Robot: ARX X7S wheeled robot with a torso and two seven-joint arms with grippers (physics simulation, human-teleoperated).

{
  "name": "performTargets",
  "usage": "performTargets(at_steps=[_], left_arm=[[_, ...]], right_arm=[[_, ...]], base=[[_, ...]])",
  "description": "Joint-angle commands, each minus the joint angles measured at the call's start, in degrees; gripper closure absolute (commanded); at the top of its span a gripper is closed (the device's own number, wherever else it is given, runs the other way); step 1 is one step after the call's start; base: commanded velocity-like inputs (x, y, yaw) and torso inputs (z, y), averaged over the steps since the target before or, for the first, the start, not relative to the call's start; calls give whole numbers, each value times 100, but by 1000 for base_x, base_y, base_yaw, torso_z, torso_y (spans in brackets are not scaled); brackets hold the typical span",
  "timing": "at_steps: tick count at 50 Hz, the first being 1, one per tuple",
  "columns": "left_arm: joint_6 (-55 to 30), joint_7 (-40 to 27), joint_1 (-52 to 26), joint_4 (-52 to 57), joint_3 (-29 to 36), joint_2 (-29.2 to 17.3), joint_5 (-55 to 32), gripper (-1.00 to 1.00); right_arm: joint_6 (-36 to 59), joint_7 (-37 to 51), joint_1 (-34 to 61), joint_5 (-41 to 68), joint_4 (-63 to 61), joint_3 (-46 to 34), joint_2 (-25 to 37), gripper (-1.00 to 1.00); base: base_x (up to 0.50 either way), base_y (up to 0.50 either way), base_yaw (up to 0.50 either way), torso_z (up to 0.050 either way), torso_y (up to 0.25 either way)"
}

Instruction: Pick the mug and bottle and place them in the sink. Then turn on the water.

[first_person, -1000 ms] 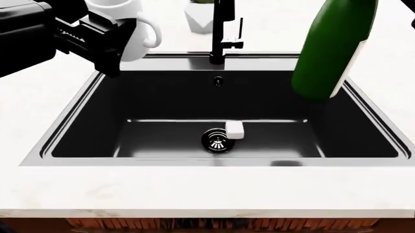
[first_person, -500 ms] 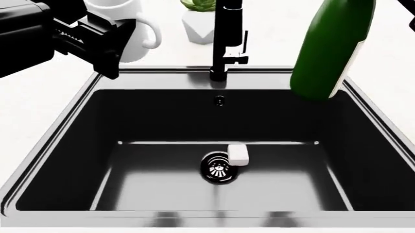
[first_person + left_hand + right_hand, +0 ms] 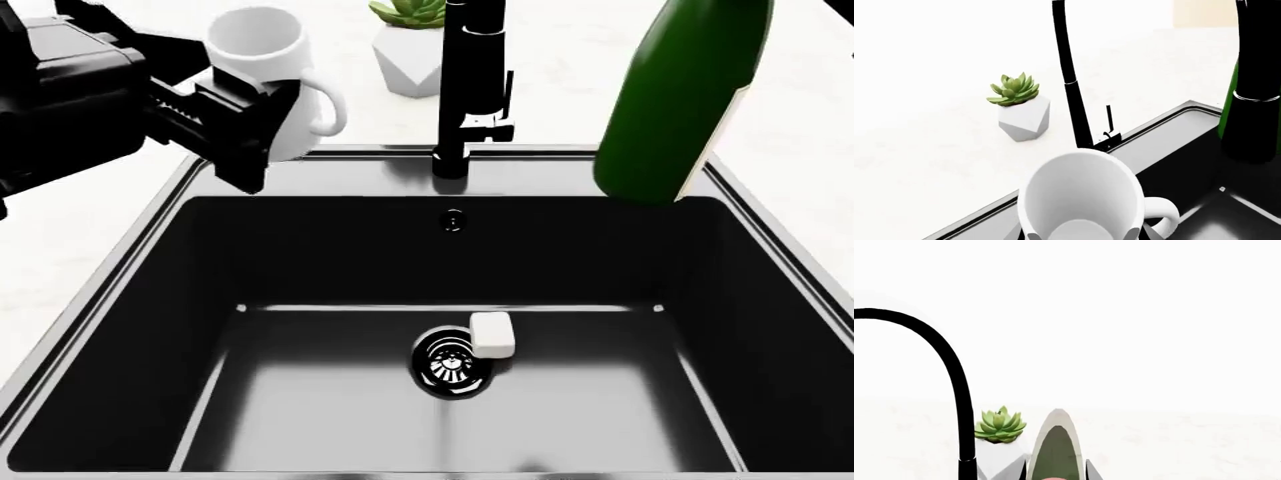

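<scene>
Clamped in my left claw [image 3: 247, 120] is the mug [image 3: 263, 60], upright, its handle pointing toward the faucet [image 3: 470, 90]; it hangs above the sink's [image 3: 147, 250] far left corner, over the steel rim. From the left wrist view I look down into the mug's open mouth, with the black basin edge just below it. On my other side, the bottle [image 3: 683, 95] hangs tilted above the sink's far right corner, clear of the basin, its neck running up out of the head view. My right claw itself is out of sight there, and the right wrist view shows too little for me to tell how it stands. Down in the basin, a small white block [image 3: 493, 335] lies touching the drain [image 3: 450, 367]. Behind the faucet, a planter [image 3: 407, 45] sits on the counter [image 3: 54, 210] near its far edge.
</scene>
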Motion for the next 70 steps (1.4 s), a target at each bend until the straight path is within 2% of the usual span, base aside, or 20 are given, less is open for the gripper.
performTargets(at_steps=[1, 15, 25, 37, 52, 60, 70], left_arm=[[-96, 178, 325, -90, 326, 191, 249, 100], [-385, 667, 517, -424, 987, 645, 831, 100], [-668, 1531, 449, -886, 1664, 946, 1595, 100], [-1004, 2949, -117, -1704, 2866, 1453, 2637, 100], [81, 5074, -29, -3074, 4446, 2282, 4122, 100], [535, 5669, 155, -3670, 4967, 2642, 4589, 100], [824, 6072, 441, -4133, 5495, 2919, 4977, 100]], right_arm=[[131, -106, 50, 9, -91, 46, 166, 100], [111, -147, -21, -7, -133, 22, 267, 100], [124, -252, 35, -44, -71, -54, 309, 100], [660, -1194, 689, -367, 45, -942, 677, 100], [684, -1587, 754, -493, 37, -1289, 760, 100], [590, -1552, 519, -480, -74, -1320, 753, 100], [494, -1562, 355, -479, -152, -1348, 767, 100]], base=[[0, 0, 0, 0, 0], [0, 0, 0, 0, 1], [0, 0, 0, 1, 1], [0, 0, 0, 0, 1], [0, 0, 0, 1, 1], [0, 0, 0, 0, 1], [0, 0, 0, 1, 1]])
